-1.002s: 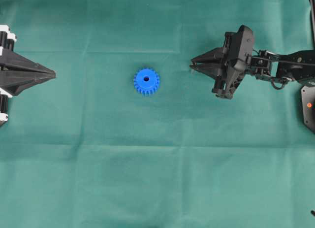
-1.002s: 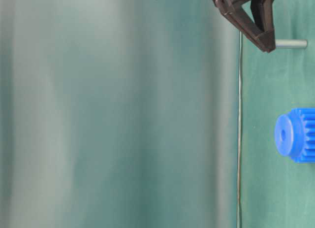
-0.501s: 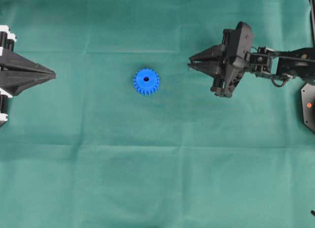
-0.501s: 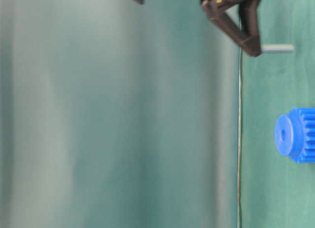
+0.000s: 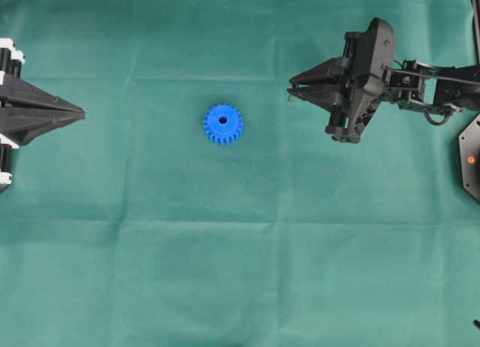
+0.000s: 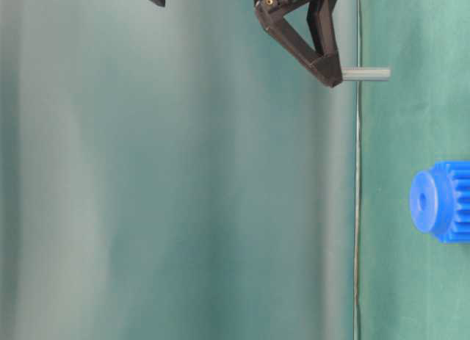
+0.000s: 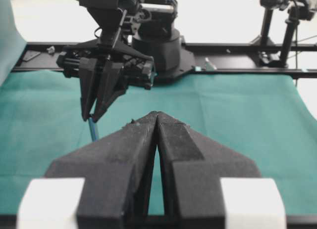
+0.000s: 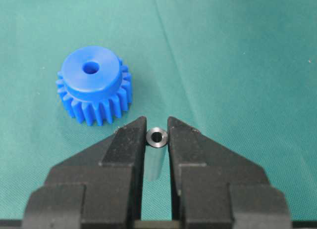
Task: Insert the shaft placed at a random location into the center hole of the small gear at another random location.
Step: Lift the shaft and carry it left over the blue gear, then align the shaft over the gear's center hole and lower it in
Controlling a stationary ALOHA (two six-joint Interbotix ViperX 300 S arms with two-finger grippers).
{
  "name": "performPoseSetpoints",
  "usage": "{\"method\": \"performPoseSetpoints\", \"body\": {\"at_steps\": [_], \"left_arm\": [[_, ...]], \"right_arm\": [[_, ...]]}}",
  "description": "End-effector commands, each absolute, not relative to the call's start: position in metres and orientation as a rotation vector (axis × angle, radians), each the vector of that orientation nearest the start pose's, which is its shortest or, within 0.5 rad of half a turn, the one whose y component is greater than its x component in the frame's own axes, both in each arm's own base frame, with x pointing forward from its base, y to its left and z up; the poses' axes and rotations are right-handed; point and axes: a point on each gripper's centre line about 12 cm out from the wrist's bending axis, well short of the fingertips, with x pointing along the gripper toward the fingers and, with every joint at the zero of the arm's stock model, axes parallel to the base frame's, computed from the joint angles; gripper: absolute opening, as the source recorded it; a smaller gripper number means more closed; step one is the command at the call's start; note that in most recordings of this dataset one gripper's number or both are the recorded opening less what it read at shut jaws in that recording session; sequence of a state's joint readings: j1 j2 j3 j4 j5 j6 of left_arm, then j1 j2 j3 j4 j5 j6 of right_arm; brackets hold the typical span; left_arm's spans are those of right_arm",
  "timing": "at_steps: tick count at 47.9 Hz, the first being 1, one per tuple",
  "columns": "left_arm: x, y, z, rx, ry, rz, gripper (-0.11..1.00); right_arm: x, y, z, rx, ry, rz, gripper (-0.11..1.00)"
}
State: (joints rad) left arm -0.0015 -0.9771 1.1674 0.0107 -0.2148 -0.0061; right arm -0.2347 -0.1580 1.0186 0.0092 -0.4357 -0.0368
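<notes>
The small gear [image 5: 223, 124] is bright blue and lies flat on the green cloth, center hole [image 5: 223, 121] facing up. It also shows in the right wrist view [image 8: 94, 85] with its hole [image 8: 90, 67] open. My right gripper [image 5: 291, 92] is shut on the shaft [image 8: 157, 137], a silver-grey pin held upright between the fingertips, to the right of the gear and apart from it. The table-level view shows the shaft [image 6: 366, 74] lifted clear of the cloth. My left gripper [image 5: 81, 115] is shut and empty at the left edge.
A black arm base with an orange dot [image 5: 470, 160] sits at the right edge. A black frame rail [image 7: 223, 48] runs along the far side of the table. Green cloth [image 5: 240, 272] covers the table.
My right gripper has risen away from the cloth with the shaft in it and shifted slightly up and right in the overhead view. The gear and left gripper have not moved.
</notes>
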Motion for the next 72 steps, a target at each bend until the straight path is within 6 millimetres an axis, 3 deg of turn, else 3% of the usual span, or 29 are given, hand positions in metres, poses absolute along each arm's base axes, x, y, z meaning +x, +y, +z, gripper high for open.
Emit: {"method": "performPoseSetpoints", "body": {"at_steps": [1, 12, 42, 53, 72], "left_arm": [[0.2, -0.001, 0.296, 0.006, -0.037, -0.006, 0.0], [0.2, -0.001, 0.295, 0.006, -0.034, -0.006, 0.0], [0.2, -0.001, 0.295, 0.006, -0.032, -0.006, 0.0], [0.2, -0.001, 0.295, 0.006, -0.034, -0.004, 0.0], [0.2, -0.001, 0.295, 0.006, -0.034, -0.006, 0.0]], "right_arm": [[0.311, -0.074, 0.168, 0.012, 0.39, -0.228, 0.13], [0.324, -0.07, 0.171, 0.008, 0.369, -0.208, 0.13], [0.402, -0.05, 0.184, -0.009, 0.311, -0.123, 0.13], [0.412, -0.051, 0.18, -0.01, 0.316, -0.121, 0.13], [0.412, -0.051, 0.176, -0.01, 0.324, -0.121, 0.13]]}}
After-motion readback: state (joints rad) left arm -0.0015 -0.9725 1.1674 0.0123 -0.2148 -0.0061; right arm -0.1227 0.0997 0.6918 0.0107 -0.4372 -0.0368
